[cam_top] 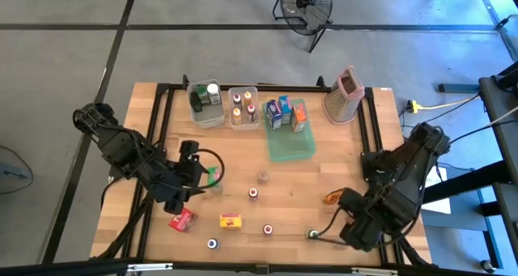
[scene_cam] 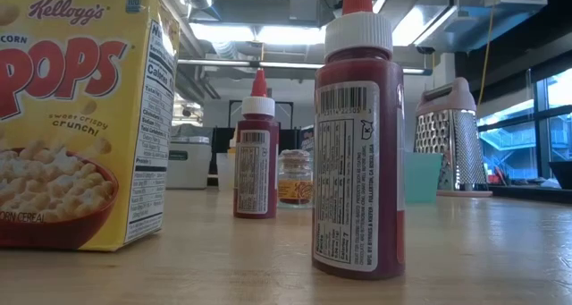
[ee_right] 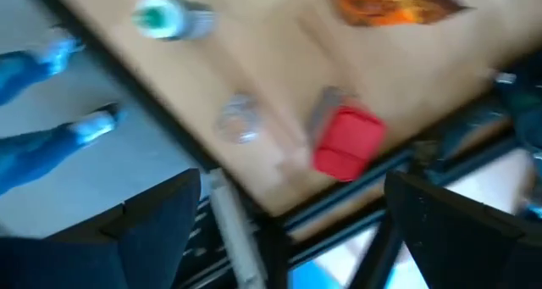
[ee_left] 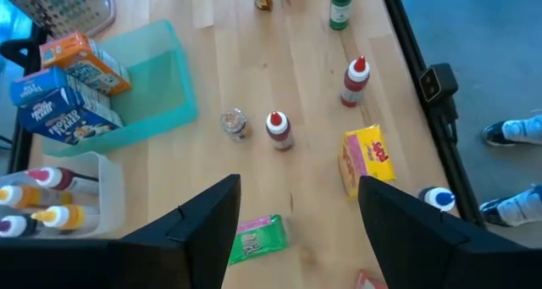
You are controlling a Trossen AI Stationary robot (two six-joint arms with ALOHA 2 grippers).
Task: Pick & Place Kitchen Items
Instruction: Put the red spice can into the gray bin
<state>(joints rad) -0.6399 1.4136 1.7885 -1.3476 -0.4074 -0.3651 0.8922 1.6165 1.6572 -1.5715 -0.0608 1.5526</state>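
Kitchen items lie scattered on the wooden table: a green packet (ee_left: 258,238), a yellow carton (ee_left: 366,158), two red-capped bottles (ee_left: 279,130) (ee_left: 356,79), a small clear jar (ee_left: 235,122), a blue-capped jar (cam_top: 212,244), a green-capped bottle (cam_top: 312,235), an orange packet (cam_top: 333,197) and a red packet (cam_top: 184,220). My left gripper (ee_left: 296,238) hangs open, slanting down over the green packet, and touches nothing. My right gripper (ee_right: 301,230) is open and points down over the table's near right corner, above a red item (ee_right: 347,142) and a clear jar (ee_right: 240,119).
At the far side stand two clear bins (cam_top: 206,104) (cam_top: 243,106) with jars and bottles, a green tray (cam_top: 290,142) holding small cartons, and a box grater (cam_top: 344,96). A dark frame rail (ee_right: 254,213) runs along the table's near edge. A person's legs (ee_right: 34,111) show beyond it.
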